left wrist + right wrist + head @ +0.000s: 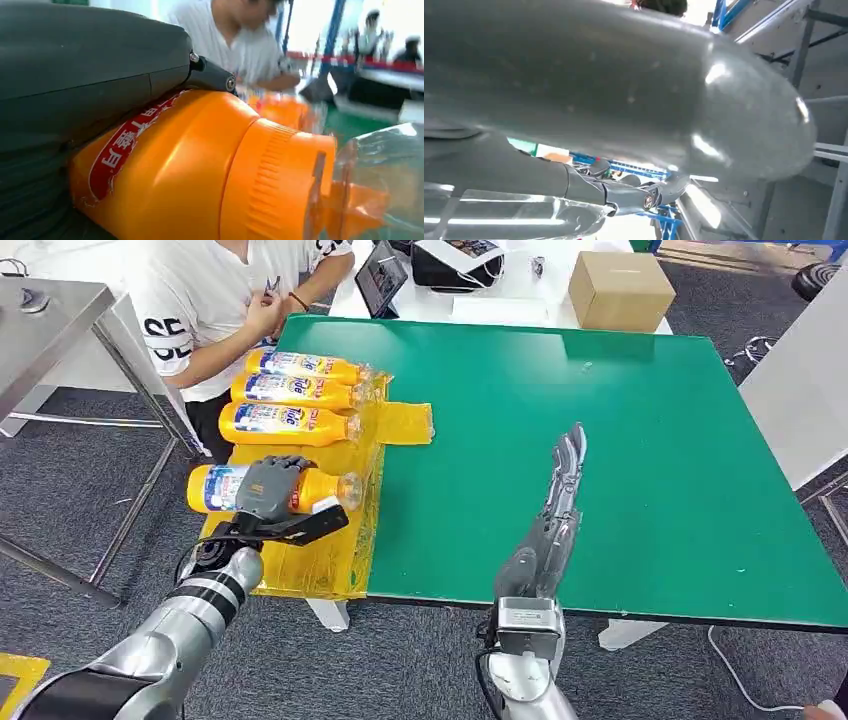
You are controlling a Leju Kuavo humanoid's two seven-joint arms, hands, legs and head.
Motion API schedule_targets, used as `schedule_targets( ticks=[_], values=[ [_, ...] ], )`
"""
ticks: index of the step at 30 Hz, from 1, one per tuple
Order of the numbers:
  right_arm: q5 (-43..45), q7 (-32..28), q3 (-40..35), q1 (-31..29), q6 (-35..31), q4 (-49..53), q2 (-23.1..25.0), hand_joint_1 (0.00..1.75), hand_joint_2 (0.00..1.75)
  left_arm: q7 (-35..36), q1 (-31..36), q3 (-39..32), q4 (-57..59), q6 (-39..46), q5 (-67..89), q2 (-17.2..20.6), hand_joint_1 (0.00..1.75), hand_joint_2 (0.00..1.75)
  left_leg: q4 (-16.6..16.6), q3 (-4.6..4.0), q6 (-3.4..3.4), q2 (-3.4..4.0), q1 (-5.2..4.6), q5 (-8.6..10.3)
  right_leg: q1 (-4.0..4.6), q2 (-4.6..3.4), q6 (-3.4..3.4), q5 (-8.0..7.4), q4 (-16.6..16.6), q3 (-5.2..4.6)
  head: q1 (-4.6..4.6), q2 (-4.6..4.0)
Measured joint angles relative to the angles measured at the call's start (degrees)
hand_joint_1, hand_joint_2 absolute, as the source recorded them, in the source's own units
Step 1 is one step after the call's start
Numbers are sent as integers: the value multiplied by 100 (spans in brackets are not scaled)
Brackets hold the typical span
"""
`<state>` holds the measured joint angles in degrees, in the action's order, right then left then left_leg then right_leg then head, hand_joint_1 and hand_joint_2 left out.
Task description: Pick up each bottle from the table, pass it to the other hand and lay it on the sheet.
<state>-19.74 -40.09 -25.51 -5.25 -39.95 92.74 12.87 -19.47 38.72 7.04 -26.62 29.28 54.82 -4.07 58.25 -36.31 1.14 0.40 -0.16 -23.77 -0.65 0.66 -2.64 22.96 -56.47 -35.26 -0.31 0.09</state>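
Three orange bottles (300,393) lie side by side on the yellow sheet (330,558) at the table's left end. A fourth orange bottle (213,487) is in the air nearer me, above the same sheet, and my left hand (270,490) wraps over its middle. Close up, this bottle's orange cap (280,185) and red label (125,150) sit right under the grey hand cover (85,70). My right hand (558,495) lies flat and open over the green table (640,460), fingers stretched forward, holding nothing; its grey thumb (624,85) looms large in the right wrist view.
A person in a white shirt (215,300) sits at the table's far left corner, hands close to the bottles. A cardboard box (620,288) and a tablet (382,278) stand beyond the far edge. A metal table (60,320) stands to the left.
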Motion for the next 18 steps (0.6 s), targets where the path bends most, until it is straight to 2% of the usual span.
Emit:
schedule_targets(
  ticks=[13,14,15,18],
  values=[
    [321,0,55,-1,345,-151,-79,0,0,-269,-79,166,225,-1064,210,112,175,175,-1,-1,-1,-1,0,-1,0,0,0,0,0,0,0,0],
    [337,0,61,-1,391,-181,-79,0,0,-278,-79,192,229,-1142,229,125,105,175,-1,-1,-1,-1,0,-1,0,0,0,0,0,1,0,0],
    [345,0,72,-1,428,-212,-79,0,0,-286,-78,212,234,-1199,238,131,0,175,-1,-1,-1,-1,0,-1,0,0,0,0,0,1,0,0],
    [345,0,109,-3,555,-325,-79,0,0,-352,-71,223,243,-1413,238,151,0,175,-1,3,-1,-3,0,-1,0,1,1,1,0,7,0,0]
  ],
)
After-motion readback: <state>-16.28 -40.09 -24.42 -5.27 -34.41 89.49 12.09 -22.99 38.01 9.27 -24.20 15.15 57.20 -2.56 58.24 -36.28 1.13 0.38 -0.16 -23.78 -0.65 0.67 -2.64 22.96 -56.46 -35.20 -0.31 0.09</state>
